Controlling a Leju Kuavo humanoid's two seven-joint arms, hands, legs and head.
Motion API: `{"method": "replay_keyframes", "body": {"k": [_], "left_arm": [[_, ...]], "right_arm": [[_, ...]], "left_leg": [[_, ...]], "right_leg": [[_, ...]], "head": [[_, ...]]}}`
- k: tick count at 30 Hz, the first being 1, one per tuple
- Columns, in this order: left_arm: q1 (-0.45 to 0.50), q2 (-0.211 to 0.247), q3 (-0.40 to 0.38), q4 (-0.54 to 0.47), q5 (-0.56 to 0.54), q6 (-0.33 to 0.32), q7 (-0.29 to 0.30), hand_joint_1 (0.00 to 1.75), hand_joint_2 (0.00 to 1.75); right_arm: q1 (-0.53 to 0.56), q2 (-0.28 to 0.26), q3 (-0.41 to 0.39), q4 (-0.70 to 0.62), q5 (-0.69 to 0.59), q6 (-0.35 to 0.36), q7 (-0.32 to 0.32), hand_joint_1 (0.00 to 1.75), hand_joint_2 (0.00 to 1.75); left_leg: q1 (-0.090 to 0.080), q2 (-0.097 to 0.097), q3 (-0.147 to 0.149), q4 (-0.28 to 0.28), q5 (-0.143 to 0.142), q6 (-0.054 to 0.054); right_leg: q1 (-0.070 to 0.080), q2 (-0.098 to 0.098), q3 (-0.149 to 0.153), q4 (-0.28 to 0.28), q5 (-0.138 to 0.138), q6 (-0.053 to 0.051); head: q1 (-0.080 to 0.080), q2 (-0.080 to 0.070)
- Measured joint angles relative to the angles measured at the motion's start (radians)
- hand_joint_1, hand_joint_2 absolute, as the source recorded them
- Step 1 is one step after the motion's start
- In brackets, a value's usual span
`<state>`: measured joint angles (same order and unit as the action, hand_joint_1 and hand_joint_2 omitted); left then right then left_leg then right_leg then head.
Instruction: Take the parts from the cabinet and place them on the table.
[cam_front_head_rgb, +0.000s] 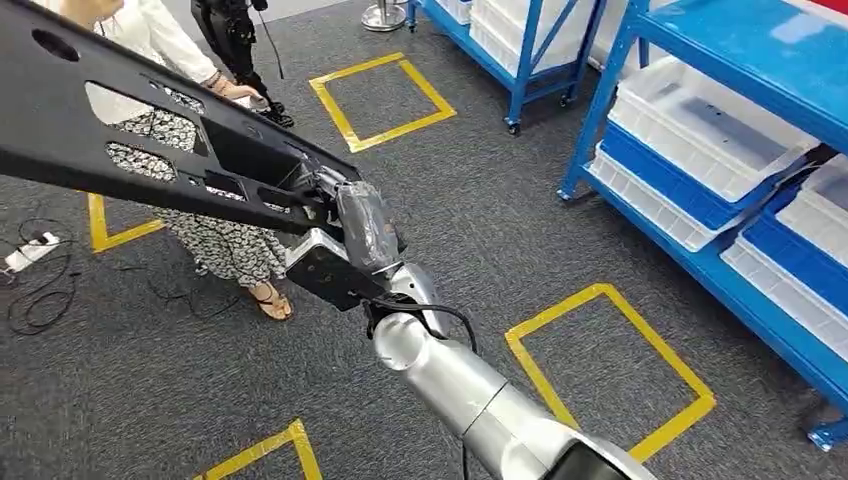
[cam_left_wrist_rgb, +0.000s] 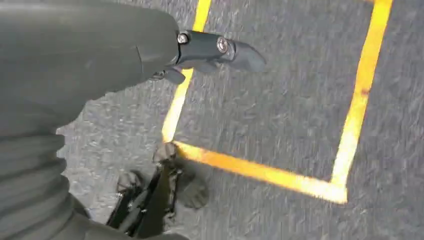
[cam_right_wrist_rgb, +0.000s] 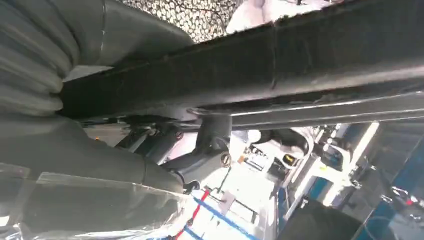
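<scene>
The right hand (cam_front_head_rgb: 345, 225) was wrapped tight around one end of a long black part (cam_front_head_rgb: 120, 120); the thumb sat on one side of the part and the fingers (cam_right_wrist_rgb: 210, 150) on the other, so it could not slip. The part stuck far out from the hand, up and away over the floor; it looked heavy on the far end, so I think the hand had to squeeze hard to keep it level. A person in a spotted skirt (cam_front_head_rgb: 215, 235) stood just past the hand, under the long part, and the person's own hand (cam_front_head_rgb: 238, 92) was close to the part's edge; that side was tight, and a swing there could bump them. On the other side of the hand stood the blue cabinet (cam_front_head_rgb: 700, 240) with white trays (cam_front_head_rgb: 700, 130), well apart from the part; the grey floor between, with yellow tape squares (cam_front_head_rgb: 610, 370), left good room to turn. No table could be seen.

The left hand (cam_left_wrist_rgb: 210, 52) hung low over the floor near a yellow line; it held nothing, with the fingers wide open.
</scene>
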<state>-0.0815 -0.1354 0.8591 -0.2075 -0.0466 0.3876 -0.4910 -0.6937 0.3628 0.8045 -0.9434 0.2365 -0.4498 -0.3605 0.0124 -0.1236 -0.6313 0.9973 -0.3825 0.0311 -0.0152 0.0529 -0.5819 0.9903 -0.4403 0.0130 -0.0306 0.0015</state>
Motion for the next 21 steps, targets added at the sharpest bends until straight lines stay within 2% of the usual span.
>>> {"method": "replay_keyframes", "body": {"k": [1, 2, 3, 4, 6, 7, 8, 9, 10, 11, 12, 13, 14, 16, 17, 18, 19, 20, 21], "left_arm": [[0.003, 0.002, 0.000, 0.000, 0.000, -0.004, 0.003, 0.00, 1.75], [0.005, 0.005, 0.000, 0.000, 0.001, -0.004, 0.006, 0.00, 1.75], [0.006, 0.006, 0.000, 0.000, 0.001, -0.004, 0.007, 0.00, 1.75], [0.004, 0.004, 0.000, 0.000, -0.001, 0.016, 0.007, 0.00, 1.75], [-0.001, -0.010, 0.000, 0.000, -0.006, 0.091, 0.000, 0.00, 1.75], [-0.002, -0.018, 0.000, 0.000, -0.008, 0.111, -0.006, 0.00, 1.75], [-0.002, -0.023, 0.000, 0.000, -0.008, 0.120, -0.010, 0.00, 1.75], [-0.002, -0.028, 0.000, 0.000, -0.008, 0.122, -0.010, 0.00, 1.75], [-0.002, -0.033, 0.000, 0.000, -0.008, 0.124, -0.011, 0.00, 1.75], [-0.002, -0.034, 0.000, 0.000, -0.008, 0.124, -0.011, 0.00, 1.75], [-0.004, -0.036, 0.000, 0.000, -0.010, 0.124, -0.011, 0.00, 1.75], [-0.007, -0.037, 0.000, 0.000, -0.011, 0.124, -0.010, 0.00, 1.75], [-0.010, -0.039, 0.000, 0.000, -0.011, 0.124, -0.010, 0.00, 1.75], [-0.009, -0.039, 0.000, 0.000, -0.013, 0.124, -0.009, 0.00, 1.75], [-0.009, -0.039, 0.000, 0.000, -0.014, 0.124, -0.009, 0.00, 1.75], [-0.009, -0.042, 0.000, 0.000, -0.014, 0.124, -0.008, 0.00, 1.75], [-0.010, -0.042, 0.000, 0.000, -0.014, 0.124, -0.008, 0.00, 1.75], [-0.011, -0.043, 0.000, 0.000, -0.014, 0.124, -0.008, 0.00, 1.75], [-0.012, -0.044, 0.000, 0.000, -0.014, 0.124, -0.008, 0.00, 1.75]], "right_arm": [[-0.001, 0.003, 0.000, 0.000, 0.000, 0.000, 0.001, 1.75, 1.75], [-0.003, 0.005, 0.002, -0.001, -0.001, 0.000, 0.002, 1.75, 1.75], [-0.004, 0.005, 0.006, -0.002, -0.002, 0.000, 0.003, 1.75, 1.75], [-0.005, 0.004, 0.006, -0.002, -0.002, 0.000, 0.003, 1.75, 1.75], [-0.003, 0.003, 0.006, -0.001, -0.002, 0.000, 0.002, 1.75, 1.75], [0.001, 0.003, 0.006, 0.000, 0.000, 0.001, 0.000, 1.75, 1.75], [0.003, 0.003, 0.006, 0.001, 0.000, 0.002, -0.003, 1.75, 1.75], [0.004, 0.003, 0.006, 0.001, 0.003, 0.003, -0.004, 1.75, 1.75], [0.004, 0.003, 0.006, 0.001, 0.005, 0.006, -0.006, 1.75, 1.75], [0.003, 0.004, 0.006, 0.000, 0.008, 0.008, -0.008, 1.75, 1.75], [0.003, 0.004, 0.006, -0.002, 0.011, 0.010, -0.008, 1.75, 1.75], [0.002, 0.003, 0.006, -0.002, 0.014, 0.010, -0.009, 1.75, 1.75], [0.003, 0.003, 0.005, -0.002, 0.016, 0.011, -0.009, 1.75, 1.75], [0.004, 0.004, 0.005, -0.003, 0.021, 0.014, -0.009, 1.75, 1.75], [0.004, 0.006, 0.005, -0.007, 0.021, 0.016, -0.009, 1.75, 1.75], [0.004, 0.002, 0.005, -0.008, 0.022, 0.017, -0.009, 1.75, 1.75], [0.001, 0.001, 0.004, -0.009, 0.024, 0.017, -0.010, 1.75, 1.75], [0.002, -0.001, 0.003, -0.009, 0.024, 0.017, -0.010, 1.75, 1.75], [0.006, -0.005, 0.003, -0.008, 0.024, 0.017, -0.010, 1.75, 1.75]], "left_leg": [[0.004, -0.005, -0.002, -0.001, 0.001, -0.006], [0.007, 0.000, -0.006, 0.007, -0.003, -0.011], [0.001, 0.057, -0.013, 0.032, -0.018, -0.017], [0.003, 0.094, -0.041, 0.097, -0.055, -0.023], [0.011, 0.115, -0.125, 0.263, -0.126, -0.030], [0.012, 0.118, -0.159, 0.323, -0.142, -0.031], [0.013, 0.119, -0.167, 0.330, -0.134, -0.030], [0.013, 0.120, -0.150, 0.289, -0.104, -0.028], [0.012, 0.125, -0.110, 0.210, -0.063, -0.022], [0.008, 0.142, -0.057, 0.115, -0.023, -0.013], [-0.002, 0.189, -0.007, 0.027, -0.003, 0.000], [-0.010, 0.194, -0.005, 0.027, -0.013, 0.002], [-0.014, 0.187, -0.006, 0.022, -0.013, 0.012], [-0.017, 0.169, -0.008, 0.019, -0.014, 0.021], [-0.013, 0.154, 0.009, -0.008, -0.004, 0.033], [-0.005, 0.143, 0.020, -0.022, 0.004, 0.035], [-0.004, 0.135, 0.023, -0.027, 0.009, 0.043], [-0.004, 0.126, 0.022, -0.027, 0.009, 0.043], [-0.004, 0.111, 0.021, -0.027, 0.009, 0.043]], "right_leg": [[0.003, -0.007, 0.001, 0.000, 0.002, -0.006], [-0.012, -0.017, 0.006, -0.006, 0.006, -0.013], [-0.009, -0.024, 0.011, -0.007, 0.004, -0.021], [-0.005, -0.036, 0.015, -0.007, 0.000, -0.028], [0.004, -0.059, 0.020, -0.006, -0.006, -0.036], [0.007, -0.071, 0.021, -0.006, -0.008, -0.038], [0.009, -0.082, 0.022, -0.006, -0.010, -0.040], [0.011, -0.092, 0.023, -0.006, -0.013, -0.040], [0.013, -0.102, 0.026, -0.006, -0.015, -0.039], [0.014, -0.110, 0.030, -0.006, -0.018, -0.038], [0.016, -0.117, 0.035, -0.007, -0.021, -0.036], [0.028, -0.127, 0.035, -0.009, -0.024, -0.030], [0.022, -0.133, 0.036, -0.009, -0.026, -0.027], [0.023, -0.154, 0.043, -0.019, -0.028, -0.019], [0.031, -0.156, 0.049, -0.023, -0.031, -0.015], [0.027, -0.114, 0.037, -0.002, -0.043, -0.016], [0.022, -0.081, 0.014, 0.049, -0.067, -0.020], [0.019, -0.066, -0.020, 0.122, -0.097, -0.023], [0.014, -0.058, -0.067, 0.210, -0.131, -0.024]], "head": [[0.001, 0.000], [0.000, 0.000], [-0.002, 0.000], [-0.010, 0.000], [-0.009, 0.000], [-0.010, 0.000], [-0.008, 0.000], [-0.010, 0.000], [-0.009, 0.000], [-0.009, 0.000], [-0.009, 0.000], [-0.006, 0.000], [-0.007, 0.000], [-0.011, 0.000], [-0.011, 0.000], [-0.006, 0.000], [-0.007, 0.000], [-0.003, 0.000], [-0.003, 0.000]]}}
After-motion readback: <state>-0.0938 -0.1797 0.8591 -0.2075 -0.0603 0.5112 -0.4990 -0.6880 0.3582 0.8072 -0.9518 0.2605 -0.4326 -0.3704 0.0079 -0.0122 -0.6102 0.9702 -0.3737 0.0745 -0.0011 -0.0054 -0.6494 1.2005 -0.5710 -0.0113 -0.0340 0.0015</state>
